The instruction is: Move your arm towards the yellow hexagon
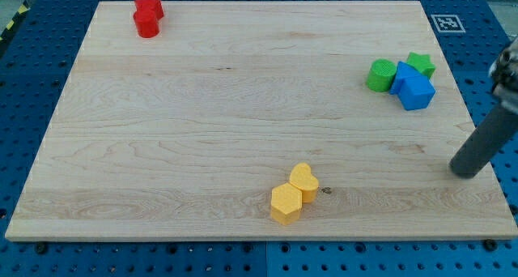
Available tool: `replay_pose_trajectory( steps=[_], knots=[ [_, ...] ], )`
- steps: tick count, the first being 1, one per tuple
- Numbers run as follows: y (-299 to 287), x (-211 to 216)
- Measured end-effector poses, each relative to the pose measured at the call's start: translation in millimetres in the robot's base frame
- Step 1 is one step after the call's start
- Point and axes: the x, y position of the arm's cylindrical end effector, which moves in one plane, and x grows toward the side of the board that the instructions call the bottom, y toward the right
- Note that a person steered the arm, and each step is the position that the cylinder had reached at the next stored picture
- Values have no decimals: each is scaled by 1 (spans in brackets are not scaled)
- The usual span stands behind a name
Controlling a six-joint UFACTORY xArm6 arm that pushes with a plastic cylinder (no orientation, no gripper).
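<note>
Resting near the view's bottom edge of the wooden board (202, 107), a little right of centre, the yellow hexagon (285, 203) lies flat with its upper-right side touching a yellow heart-shaped block (304, 181). It looks like a small, rigid, light piece with smooth faces, so it should slide easily on the wood and may spin if contacted off-centre; a flat side face, taken squarely, is the best place to meet it. Since the heart touches it, any contact from the upper right would probably shift both pieces together.

My tip (464, 172) sits at the board's right edge, well apart from the hexagon and to its right, with bare wood between them. No pincer exists on this rig: the arm ends in 1 plain dark rod (486, 139), which holds nothing.

Further out, 4 blocks cluster at the upper right: a green cylinder (379, 75), a blue triangle (413, 87), a blue cube, and a green star (421, 64), all well above my tip. At the upper left stand 2 red blocks (147, 16), touching, their shapes hard to tell.
</note>
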Motion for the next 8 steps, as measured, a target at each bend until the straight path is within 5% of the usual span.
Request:
replay_pose_trajectory(
  steps=[2,5,8],
  knots=[
    [-61,47],
    [-61,47],
    [-137,56]
  ],
)
